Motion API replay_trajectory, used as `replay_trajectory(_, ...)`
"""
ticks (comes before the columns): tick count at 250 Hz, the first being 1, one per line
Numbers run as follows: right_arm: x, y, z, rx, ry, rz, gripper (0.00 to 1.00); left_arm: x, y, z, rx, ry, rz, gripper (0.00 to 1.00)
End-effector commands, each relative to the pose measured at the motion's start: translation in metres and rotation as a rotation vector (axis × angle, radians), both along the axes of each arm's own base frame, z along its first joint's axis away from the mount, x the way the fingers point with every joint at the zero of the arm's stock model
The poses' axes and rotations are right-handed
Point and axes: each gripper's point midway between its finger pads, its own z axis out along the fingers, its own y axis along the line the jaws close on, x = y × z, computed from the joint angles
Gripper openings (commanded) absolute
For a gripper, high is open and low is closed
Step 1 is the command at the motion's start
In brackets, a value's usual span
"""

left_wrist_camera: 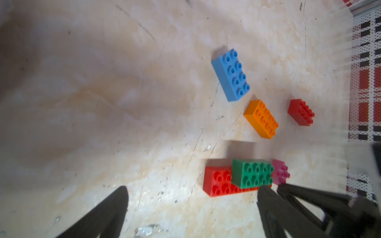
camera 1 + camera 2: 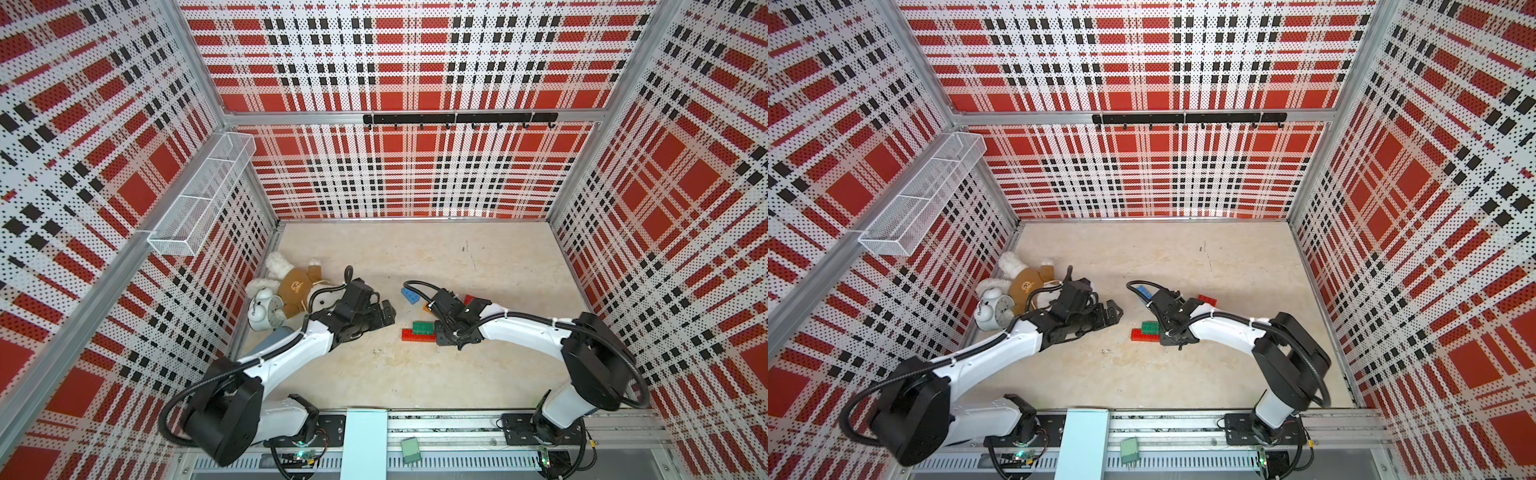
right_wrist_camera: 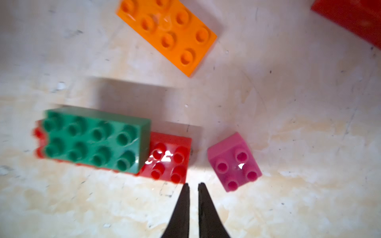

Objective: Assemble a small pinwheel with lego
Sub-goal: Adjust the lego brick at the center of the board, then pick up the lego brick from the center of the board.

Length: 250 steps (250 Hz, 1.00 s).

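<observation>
The lego lies mid-table. A green brick (image 3: 92,140) sits pressed on top of a red layer (image 3: 169,162) that sticks out at both ends, seen in both top views (image 2: 423,327) (image 2: 1150,327). Beside its end lies a loose pink square (image 3: 234,162). Farther off are an orange brick (image 1: 260,118), a blue brick (image 1: 231,75) and a lone red brick (image 1: 301,112). My right gripper (image 3: 193,184) hovers just short of the red end and the pink square, its jaws a slit apart and empty. My left gripper (image 1: 193,187) stands wide open and empty, left of the stack. No assembled pinwheel shows.
A white teddy bear (image 2: 295,286) and a white alarm clock (image 2: 266,309) lie at the left wall behind my left arm. A wire basket (image 2: 203,195) hangs on the left wall and a black hook rail (image 2: 459,118) on the back wall.
</observation>
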Motion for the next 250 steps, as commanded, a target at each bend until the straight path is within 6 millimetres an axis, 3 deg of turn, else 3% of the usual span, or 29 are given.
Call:
replay_trajectory(1,0.022,0.000,0.034,0.084,-0.133,-0.021,0.15,0.024,-0.006,0.002,0.113,-0.008,0.028,0.99)
replay_trajectory(41,0.035,-0.027,0.050,0.108,-0.190,-0.073,0.22,0.052,-0.030,-0.013,0.143,0.069,0.079,0.99)
replay_trajectory(78,0.044,-0.050,0.068,0.140,-0.262,-0.111,0.44,0.078,-0.053,-0.017,0.185,0.097,0.108,0.94)
replay_trajectory(97,0.048,-0.062,0.076,0.149,-0.283,-0.132,0.57,0.083,-0.058,-0.023,0.237,0.139,0.132,0.90)
replay_trajectory(155,0.052,-0.080,0.088,0.150,-0.331,-0.143,0.79,0.088,-0.071,-0.040,0.302,0.249,0.220,0.77)
replay_trajectory(184,0.052,-0.082,0.092,0.159,-0.354,-0.139,0.85,0.094,-0.074,-0.044,0.293,0.253,0.251,0.72)
replay_trajectory(250,0.049,-0.071,0.090,0.248,-0.361,-0.114,0.84,0.104,-0.077,-0.055,0.274,0.288,0.285,0.64)
